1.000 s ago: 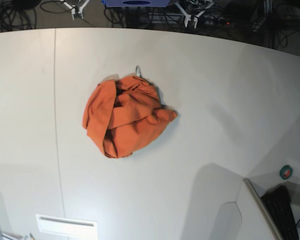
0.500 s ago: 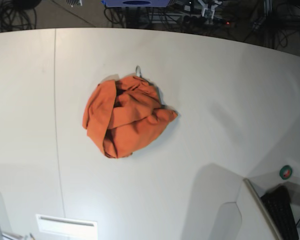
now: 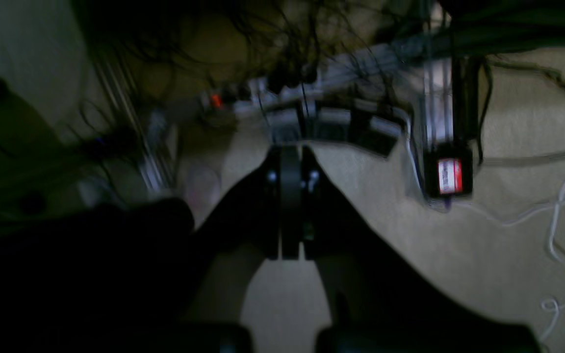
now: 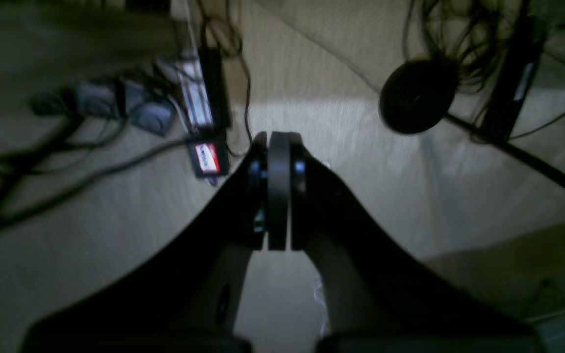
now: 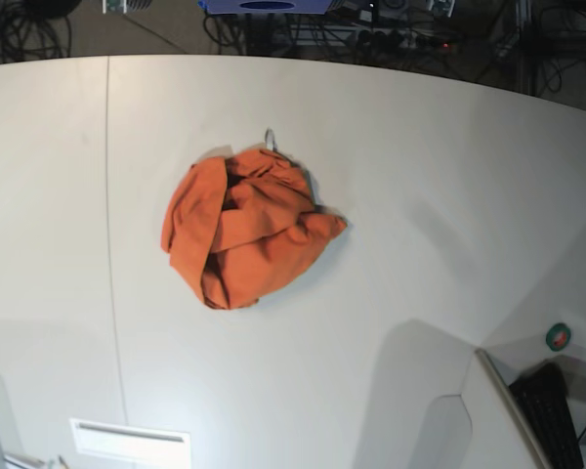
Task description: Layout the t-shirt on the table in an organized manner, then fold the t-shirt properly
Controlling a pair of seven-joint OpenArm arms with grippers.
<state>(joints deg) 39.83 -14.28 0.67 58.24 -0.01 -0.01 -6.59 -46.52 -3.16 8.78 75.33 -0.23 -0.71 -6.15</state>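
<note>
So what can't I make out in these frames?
- Base view: t-shirt is bunched, so sleeves and neckline are hidden in its own folds.
- Base view: both arms are nearly cut off by the top edge.
- Left wrist view: motion blur smears the floor cables.
- Wrist views: neither shows the table.

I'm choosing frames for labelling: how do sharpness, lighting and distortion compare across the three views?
Base view: bright, sharp, the table edge bowed by the wide lens, soft shadows at lower right, the t-shirt crisp. Left wrist view: dark, motion-blurred, left gripper shut, nearly silhouetted. Right wrist view: dim, softly blurred, right gripper shut.
</note>
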